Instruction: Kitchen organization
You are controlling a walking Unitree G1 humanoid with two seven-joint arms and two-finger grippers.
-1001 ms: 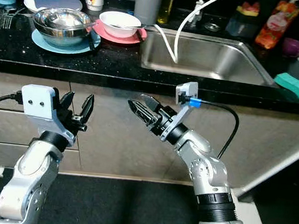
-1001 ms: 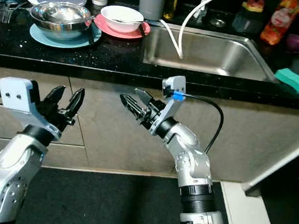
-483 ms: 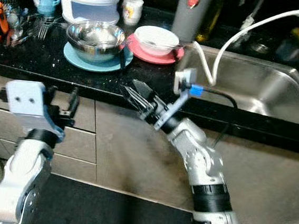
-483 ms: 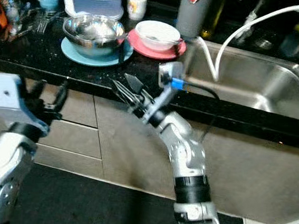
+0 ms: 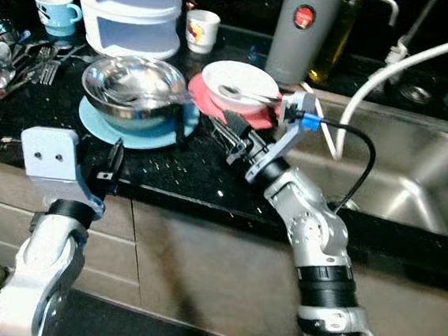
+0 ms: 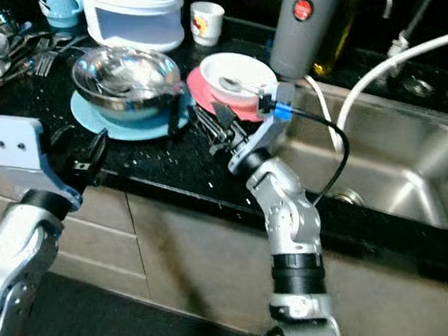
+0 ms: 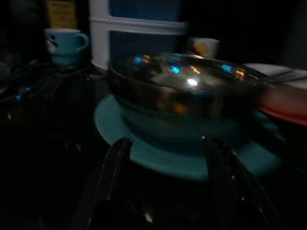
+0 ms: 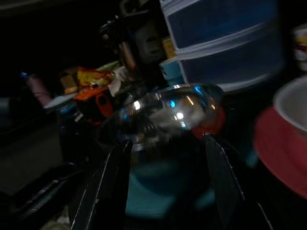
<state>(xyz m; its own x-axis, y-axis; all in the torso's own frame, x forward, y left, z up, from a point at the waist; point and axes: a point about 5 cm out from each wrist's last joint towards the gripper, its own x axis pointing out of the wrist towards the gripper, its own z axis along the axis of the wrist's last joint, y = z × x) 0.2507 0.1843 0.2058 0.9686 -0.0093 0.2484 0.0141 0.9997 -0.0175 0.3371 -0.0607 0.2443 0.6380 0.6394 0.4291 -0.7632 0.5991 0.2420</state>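
On the black bench (image 5: 175, 181), at its far left, a blue mug (image 5: 55, 10) stands behind a scatter of forks (image 5: 50, 62), with a stacked white and blue container (image 5: 128, 8) beside it. The left hand (image 5: 111, 171) hangs at the bench's front edge, fingers spread and empty, facing the steel bowl (image 5: 132, 89) that sits on a light blue plate (image 5: 136, 132). A small white cup (image 5: 201, 29) stands behind the bowl. Just right of the bowl, the right hand (image 5: 226, 132) reaches over the bench with fingers apart, gripping nothing, near the pink plate (image 5: 202, 93) that carries a white bowl (image 5: 240, 86). A grey cylinder (image 5: 302, 32) stands behind, and the steel sink (image 5: 414, 174) lies to the right with a white hose (image 5: 412, 65) arching over it.
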